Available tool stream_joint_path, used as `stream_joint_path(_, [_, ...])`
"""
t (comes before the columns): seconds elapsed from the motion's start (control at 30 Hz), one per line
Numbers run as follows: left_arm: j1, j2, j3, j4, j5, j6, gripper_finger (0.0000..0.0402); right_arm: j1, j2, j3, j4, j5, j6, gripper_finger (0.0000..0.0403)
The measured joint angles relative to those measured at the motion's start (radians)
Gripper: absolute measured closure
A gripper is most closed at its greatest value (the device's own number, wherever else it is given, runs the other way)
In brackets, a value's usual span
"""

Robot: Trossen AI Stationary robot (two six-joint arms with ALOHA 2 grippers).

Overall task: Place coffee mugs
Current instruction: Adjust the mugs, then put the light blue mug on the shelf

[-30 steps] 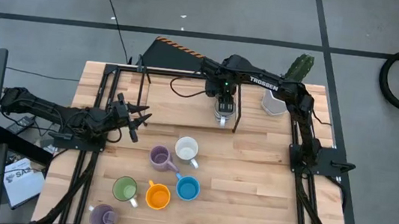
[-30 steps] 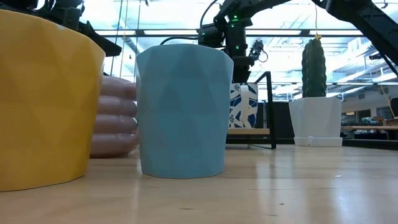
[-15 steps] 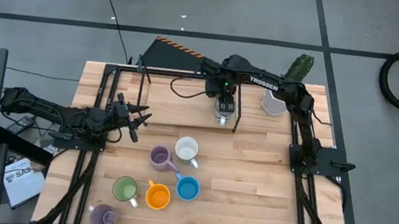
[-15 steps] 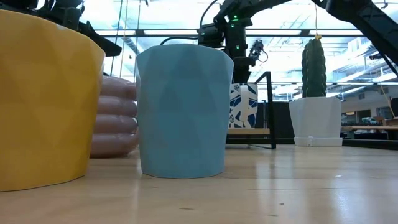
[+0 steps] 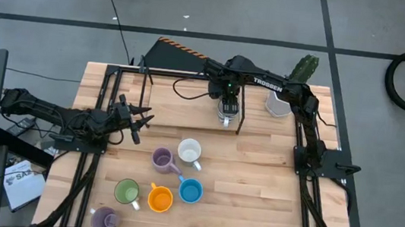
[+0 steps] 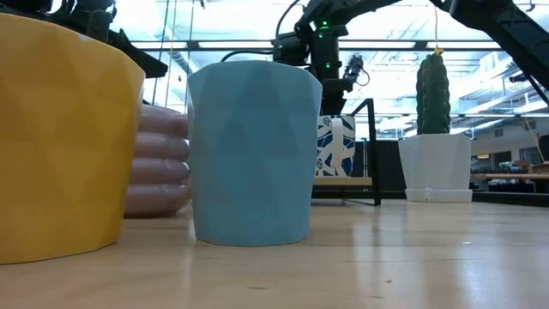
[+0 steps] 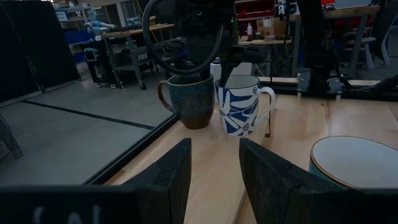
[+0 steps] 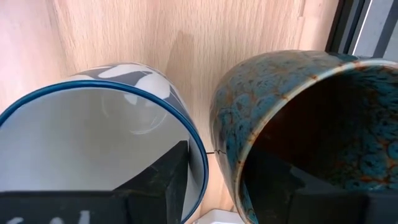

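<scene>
1. Coffee mugs, main group: six stand in the lower centre of the high view on the wooden table point(image 5: 254, 196): a white mug point(image 5: 190, 152) beside a purple mug point(image 5: 162, 158); below them a blue mug point(image 5: 190, 191), an orange mug point(image 5: 160, 198) and a green mug point(image 5: 127, 191); a second purple mug point(image 5: 104, 219) sits near the lower edge.
2. Coffee mugs, far pair: in the left wrist view a dark speckled mug point(image 7: 188, 101) and a white mug with blue leaf pattern point(image 7: 241, 104) stand side by side, just touching or nearly so, close to the table's edge at the upper centre of the high view.
3. Surroundings: a white angular pot point(image 5: 278, 104) with a green cactus point(image 5: 305, 67) stands at the upper right of the table. In the low view the blue mug, faceted and matte, fills the centre and hides part of the patterned mug behind it.
4. Right gripper point(image 5: 226, 110): directly above the far pair. In the right wrist view one finger point(image 8: 163, 177) lies inside the patterned mug's rim and the other inside the dark mug's rim; the jaws are parted and straddle both adjoining walls, but a firm grip cannot be told.
5. Left gripper point(image 5: 139, 118): at the table's left edge, mid-height in the high view, jaws parted, holding nothing.
</scene>
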Motion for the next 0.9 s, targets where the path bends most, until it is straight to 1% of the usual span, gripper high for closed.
stream_joint_path(0.37, [0.0,0.0,0.0,0.0,0.0,0.0,0.0261,0.013,0.0,0.0,-0.002,0.007,0.007,0.0243])
stream_joint_path(0.53, [0.0,0.0,0.0,0.0,0.0,0.0,0.0261,0.024,0.0,0.006,-0.012,0.044,0.028,0.022])
stream_joint_path(0.9, [0.0,0.0,0.0,-0.001,0.0,0.0,0.0261,0.045,0.0,0.11,-0.102,0.047,0.112,0.0159])
